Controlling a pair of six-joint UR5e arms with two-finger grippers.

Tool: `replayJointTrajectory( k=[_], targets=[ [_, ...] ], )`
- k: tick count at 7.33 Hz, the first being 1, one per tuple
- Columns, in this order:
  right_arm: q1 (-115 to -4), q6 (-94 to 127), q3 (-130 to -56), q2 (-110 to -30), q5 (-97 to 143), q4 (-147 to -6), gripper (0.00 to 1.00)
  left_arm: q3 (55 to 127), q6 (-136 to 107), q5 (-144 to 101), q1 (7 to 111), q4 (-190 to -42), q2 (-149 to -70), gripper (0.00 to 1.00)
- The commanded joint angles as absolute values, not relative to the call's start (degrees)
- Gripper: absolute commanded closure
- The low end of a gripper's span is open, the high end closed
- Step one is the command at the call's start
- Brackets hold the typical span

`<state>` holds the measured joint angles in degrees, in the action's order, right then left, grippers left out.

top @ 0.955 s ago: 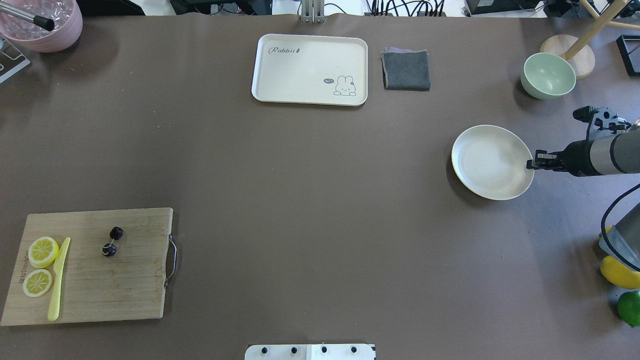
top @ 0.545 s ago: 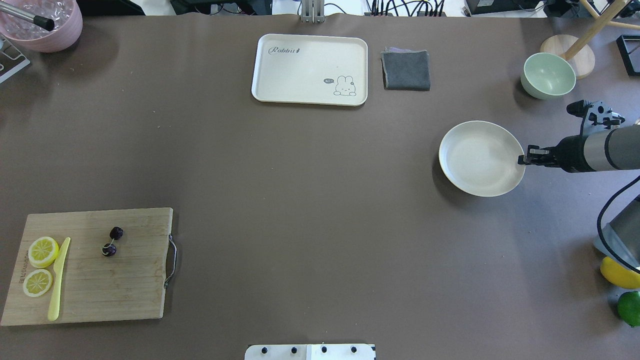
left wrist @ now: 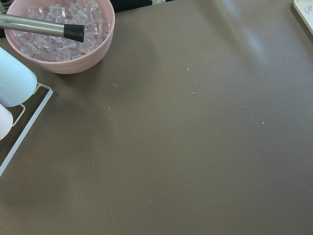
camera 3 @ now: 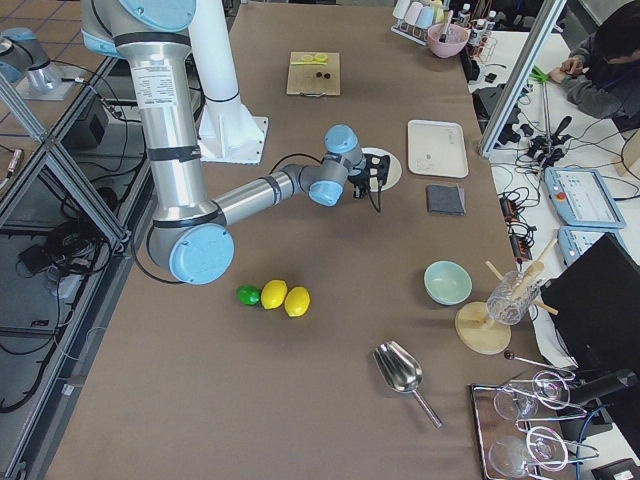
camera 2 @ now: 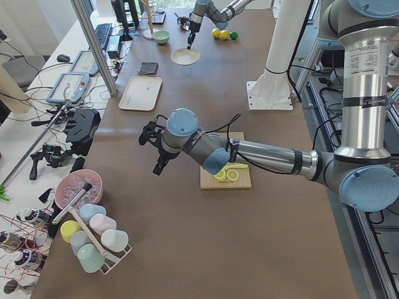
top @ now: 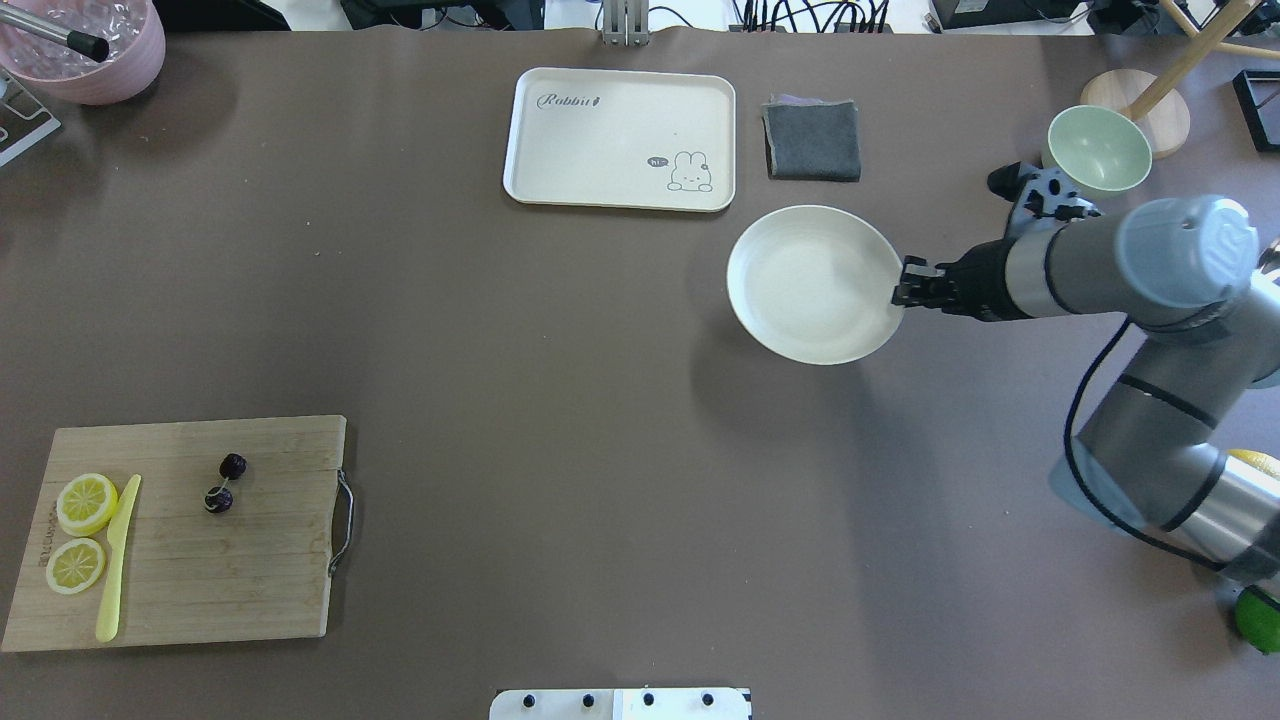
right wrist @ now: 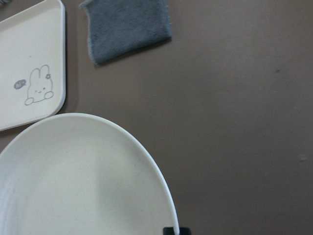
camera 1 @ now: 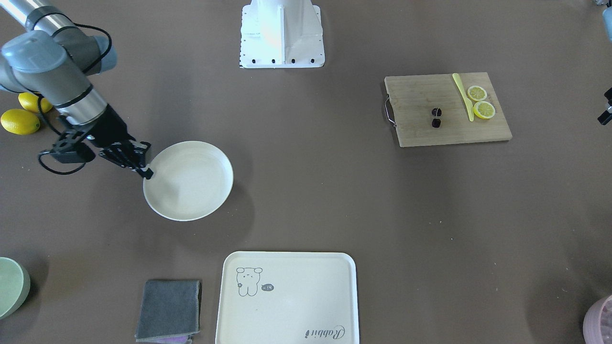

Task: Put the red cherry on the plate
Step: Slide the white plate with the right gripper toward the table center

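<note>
The red cherry [top: 225,483], two tiny dark fruits on joined stems, lies on the wooden cutting board [top: 200,570] at the near left; it also shows in the front view as the red cherry [camera 1: 436,117]. The round cream plate [top: 800,275] is right of centre, with my right gripper [top: 900,292] shut on its right rim. Its offset shadow suggests it is held off the table. The right wrist view shows the plate [right wrist: 73,181] filling the lower left. My left gripper [camera 2: 157,169] hangs over the table's left end, far from the cherry; it is wide open.
A cream tray [top: 620,100] with a rabbit drawing and a grey cloth [top: 812,140] lie at the far edge. A pale green bowl [top: 1098,150] stands far right. Lemon slices [top: 86,502] and a yellow knife [top: 115,560] share the board. A pink bowl [top: 90,50] of ice sits far left.
My right gripper has carried the plate leftwards and slightly farther away, from the table's right side toward its middle. The cherry has not moved.
</note>
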<state>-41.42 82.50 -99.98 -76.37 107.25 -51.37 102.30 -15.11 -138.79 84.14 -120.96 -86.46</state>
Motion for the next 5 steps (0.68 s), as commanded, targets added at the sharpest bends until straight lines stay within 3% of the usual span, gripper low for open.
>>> replayJointTrajectory(
  k=[1,3,5],
  targets=[
    [-30.91,87.53,-100.11,-66.75,94.22,-60.78,1.00,102.39,-15.82,-139.22,84.11,-121.03,-86.57,0.01],
    [-23.85,91.64,-99.58,-60.50,88.45,-68.17,1.00,102.13,-15.82,-139.22,84.11,-120.94,-86.57,0.01],
    [-19.96,93.08,-99.06,-59.85,83.94,-68.64,1.00,102.04,-15.73,-139.22,84.11,-120.94,-86.57,0.01]
  ],
)
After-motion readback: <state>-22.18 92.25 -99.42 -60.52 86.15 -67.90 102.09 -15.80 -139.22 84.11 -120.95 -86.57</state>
